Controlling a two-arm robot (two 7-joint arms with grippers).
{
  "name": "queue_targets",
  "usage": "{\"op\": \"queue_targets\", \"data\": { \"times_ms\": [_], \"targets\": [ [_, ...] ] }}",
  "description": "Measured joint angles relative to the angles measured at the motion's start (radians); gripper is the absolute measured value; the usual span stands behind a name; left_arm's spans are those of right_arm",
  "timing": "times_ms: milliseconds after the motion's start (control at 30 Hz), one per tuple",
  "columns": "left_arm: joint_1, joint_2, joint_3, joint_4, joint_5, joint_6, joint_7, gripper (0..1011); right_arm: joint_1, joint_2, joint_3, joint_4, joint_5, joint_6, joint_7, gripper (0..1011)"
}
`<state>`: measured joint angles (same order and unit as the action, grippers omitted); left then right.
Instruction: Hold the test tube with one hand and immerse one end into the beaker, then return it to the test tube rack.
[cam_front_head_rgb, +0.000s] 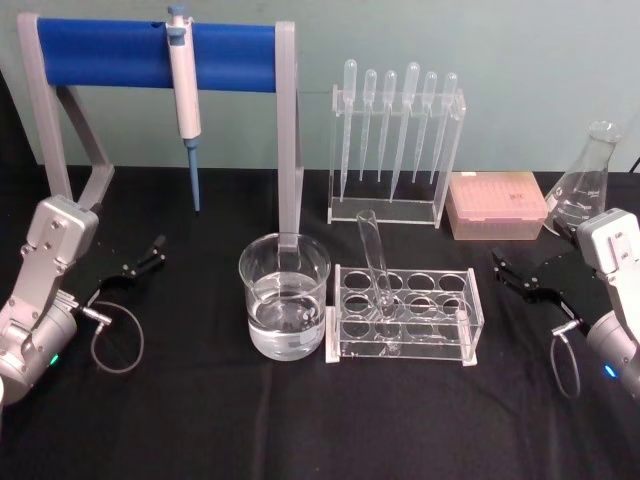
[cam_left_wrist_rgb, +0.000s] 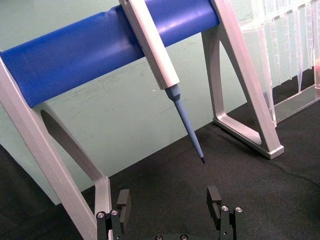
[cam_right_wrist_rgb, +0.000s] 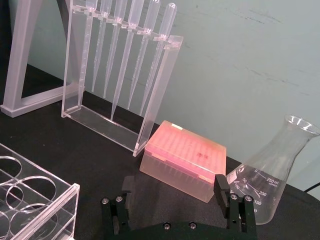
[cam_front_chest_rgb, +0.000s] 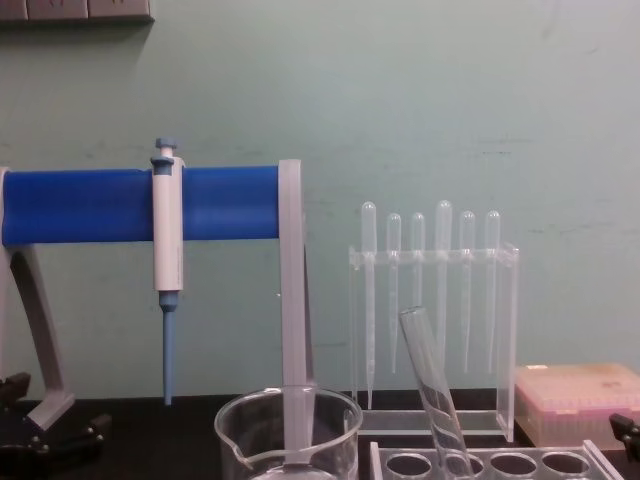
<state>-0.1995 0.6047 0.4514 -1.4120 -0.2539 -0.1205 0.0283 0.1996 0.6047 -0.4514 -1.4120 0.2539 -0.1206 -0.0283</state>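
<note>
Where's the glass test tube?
Head view, centre: the long clear glass test tube leans in the clear plastic rack, right of the wide glass beaker.

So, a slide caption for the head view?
Open left gripper and open right gripper flank the beaker and the test tube leaning in its rack.

The left gripper is sitting near the bench's left edge, the right gripper near its right edge, jaws parted.

One test tube, one beaker, six pipettes (bulb-topped), one pipettor, one flask.
</note>
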Motion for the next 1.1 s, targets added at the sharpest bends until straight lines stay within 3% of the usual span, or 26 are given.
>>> {"op": "queue_targets", "data": {
  "times_ms": [1100],
  "targets": [
    [0.000,0.000,0.000,0.000,0.000,0.000,0.000,1000,0.000,0.000,0.000,0.000,0.000,0.000,0.000,1000]
  ]
}}
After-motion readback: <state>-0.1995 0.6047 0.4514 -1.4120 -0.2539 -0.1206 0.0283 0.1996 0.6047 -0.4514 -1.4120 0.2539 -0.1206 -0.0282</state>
